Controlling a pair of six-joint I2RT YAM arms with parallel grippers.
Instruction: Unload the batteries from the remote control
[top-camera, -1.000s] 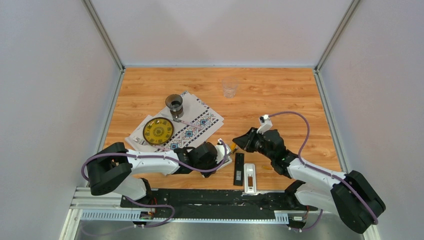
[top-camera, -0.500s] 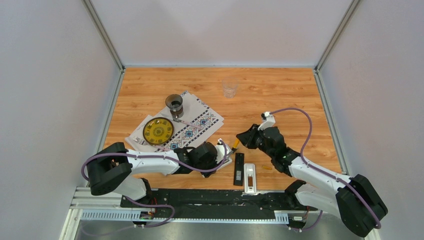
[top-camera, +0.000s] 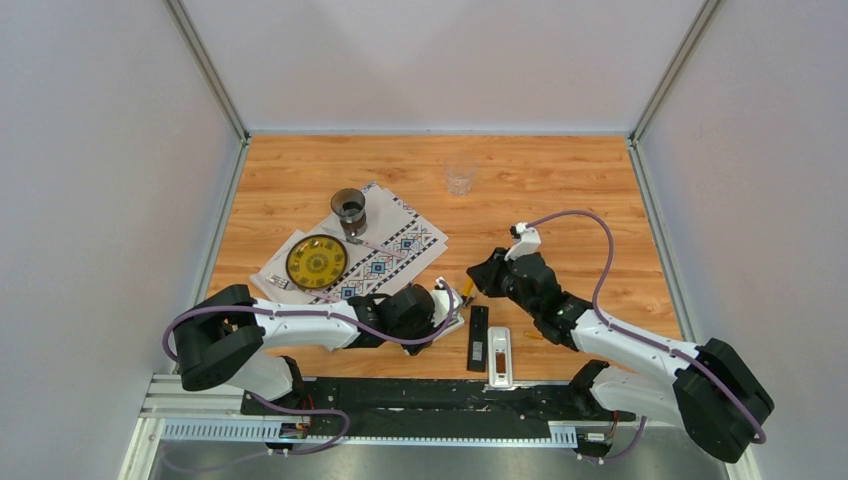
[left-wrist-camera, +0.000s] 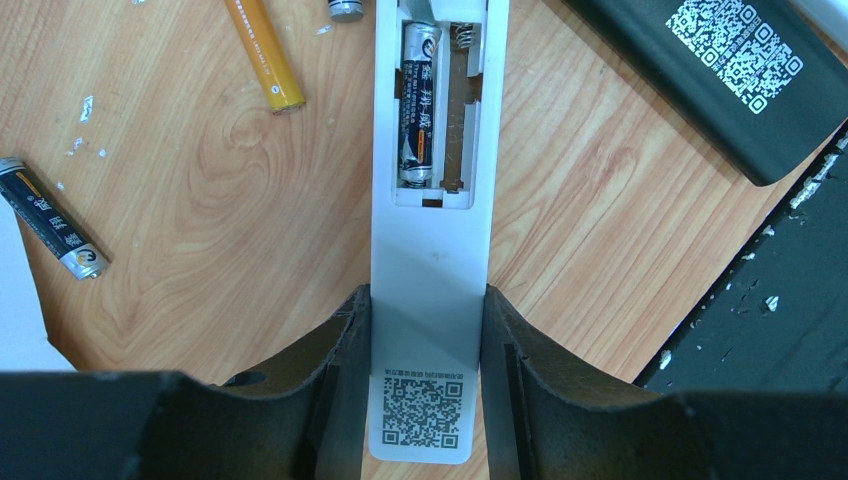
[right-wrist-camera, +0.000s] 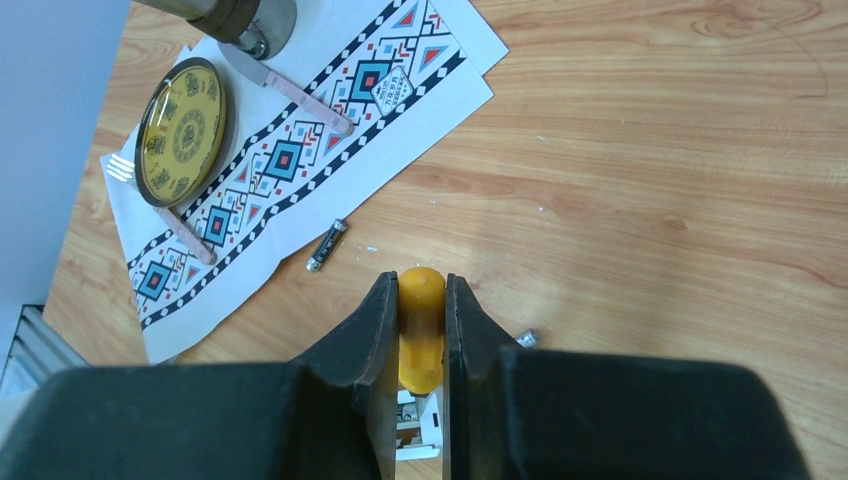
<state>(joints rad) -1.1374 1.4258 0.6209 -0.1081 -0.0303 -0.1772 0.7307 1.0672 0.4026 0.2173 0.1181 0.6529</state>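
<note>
Left hand (left-wrist-camera: 426, 300) is clenched on the white remote (left-wrist-camera: 430, 245), 1 finger on each long side of its lower end, by the QR sticker. The remote lies back-up on the table (top-camera: 560, 180) close to the near edge, about mid-width. Its cover is off and the compartment is open. 1 seated battery (left-wrist-camera: 418, 105) sits in the left slot. The right slot is bare, with a spring showing at its top.

1 loose battery (left-wrist-camera: 50, 218) lies on the wood to the left of the remote, apart from it and just off the edge of the patterned placemat (top-camera: 400, 245). A battery end (left-wrist-camera: 345, 9) shows at the top edge of the left wrist view, close to the remote's left side. The rest of it is cut off.

Right hand (right-wrist-camera: 420, 283) is clenched on the orange screwdriver (right-wrist-camera: 421, 335), with the handle pinched between both fingers, just above the remote's far end. The tip is hidden, so I cannot tell if it touches.

A black remote (top-camera: 478, 337) and a second white remote (top-camera: 499, 357) lie side by side at the near edge, right of the held one. A yellow plate (top-camera: 316, 262) and a dark cup (top-camera: 348, 208) sit on the placemat, left of centre. A clear glass (top-camera: 459, 177) stands near the far edge.
</note>
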